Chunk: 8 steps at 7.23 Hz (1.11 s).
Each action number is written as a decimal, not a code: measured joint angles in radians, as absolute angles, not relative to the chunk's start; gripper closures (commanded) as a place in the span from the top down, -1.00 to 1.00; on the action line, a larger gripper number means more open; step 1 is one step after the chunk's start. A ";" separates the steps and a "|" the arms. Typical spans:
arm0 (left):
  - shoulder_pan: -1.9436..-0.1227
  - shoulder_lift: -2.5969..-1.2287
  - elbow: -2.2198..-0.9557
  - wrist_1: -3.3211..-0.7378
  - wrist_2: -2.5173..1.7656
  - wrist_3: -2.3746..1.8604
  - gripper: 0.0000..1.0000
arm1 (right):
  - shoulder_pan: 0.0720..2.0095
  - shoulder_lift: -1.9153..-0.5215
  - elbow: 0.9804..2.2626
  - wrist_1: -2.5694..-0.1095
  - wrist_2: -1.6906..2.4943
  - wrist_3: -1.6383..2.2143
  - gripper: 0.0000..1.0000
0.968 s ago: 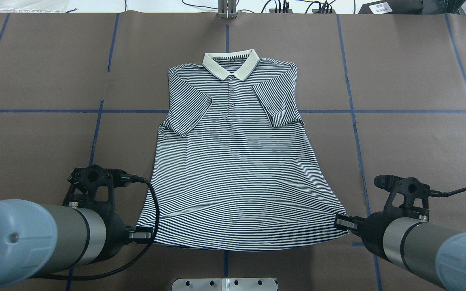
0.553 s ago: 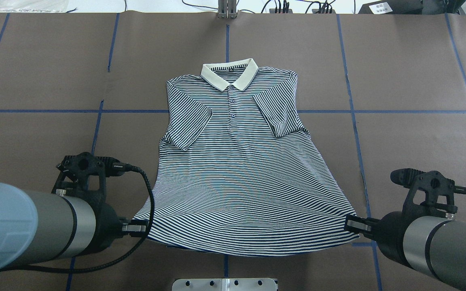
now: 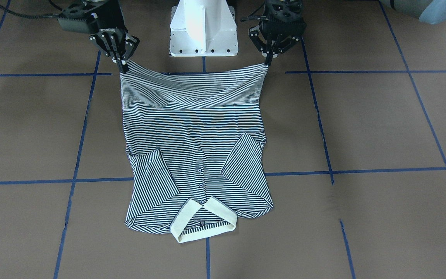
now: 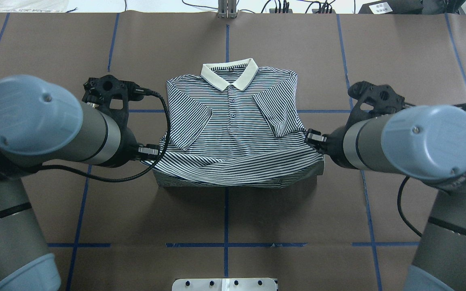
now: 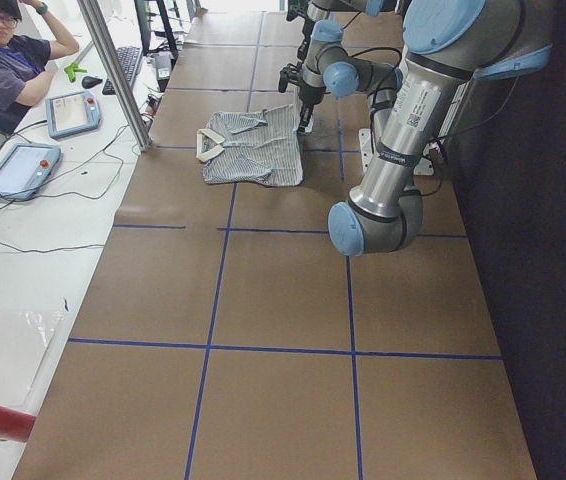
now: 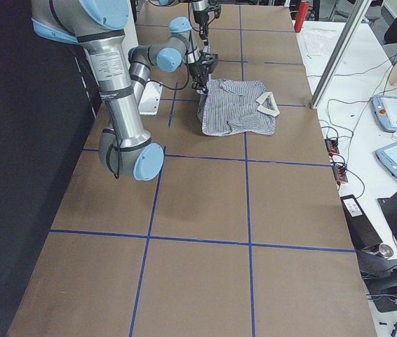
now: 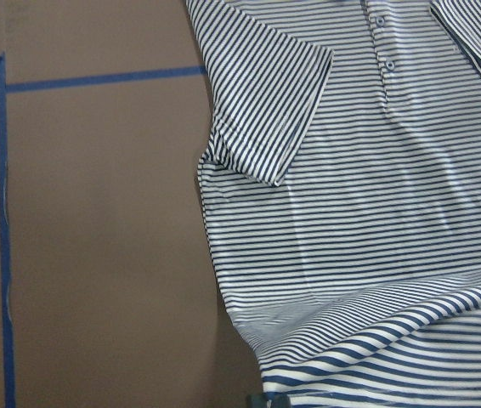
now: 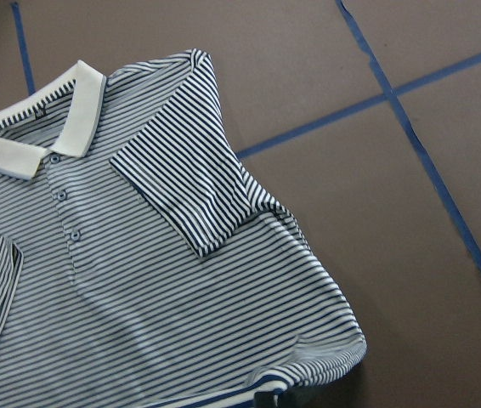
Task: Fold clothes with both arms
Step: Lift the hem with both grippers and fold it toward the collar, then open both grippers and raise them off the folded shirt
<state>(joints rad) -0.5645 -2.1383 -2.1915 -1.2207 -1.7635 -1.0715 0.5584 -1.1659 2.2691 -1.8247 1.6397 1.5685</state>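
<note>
Polo shirt (image 4: 233, 133) lies on the surface (image 4: 55, 52), sleeves (image 4: 190, 121) folded inward. The hem is pinched by the left end effector (image 4: 151, 151) and right end effector (image 4: 316, 139) and raised between them. Fold toward collar (image 4: 228, 76) unfinished.

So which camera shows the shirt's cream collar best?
The exterior front-facing view: the collar of the polo shirt lies nearest that camera, whole and unobstructed. Overhead shows it whole too, but smaller. The right wrist view cuts off its edge; both side views show it tiny; the left wrist view misses it.
</note>
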 measured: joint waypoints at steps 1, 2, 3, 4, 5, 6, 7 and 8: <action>-0.609 -2.170 -2.106 -1.269 -1.768 -1.041 -1.00 | 0.639 -1.131 2.205 -1.824 1.671 1.509 -1.00; -0.641 -2.195 -2.021 -1.329 -1.770 -1.022 -1.00 | 0.704 -1.096 2.127 -1.810 1.694 1.458 -1.00; -0.667 -2.216 -1.929 -1.401 -1.770 -1.002 -1.00 | 0.750 -1.055 2.020 -1.758 1.705 1.430 -1.00; -0.695 -2.236 -1.837 -1.473 -1.770 -0.974 -1.00 | 0.777 -1.012 1.889 -1.668 1.708 1.419 -1.00; -0.721 -2.252 -1.749 -1.540 -1.769 -0.947 -1.00 | 0.788 -0.968 1.744 -1.562 1.708 1.413 -1.00; -0.742 -2.271 -1.660 -1.608 -1.769 -0.926 -1.00 | 0.794 -0.926 1.605 -1.465 1.704 1.410 -1.00; -0.755 -2.296 -1.562 -1.682 -1.768 -0.917 -1.00 | 0.795 -0.891 1.487 -1.387 1.699 1.408 -1.00; -0.765 -2.323 -1.459 -1.760 -1.767 -0.913 -1.00 | 0.795 -0.863 1.391 -1.324 1.690 1.407 -1.00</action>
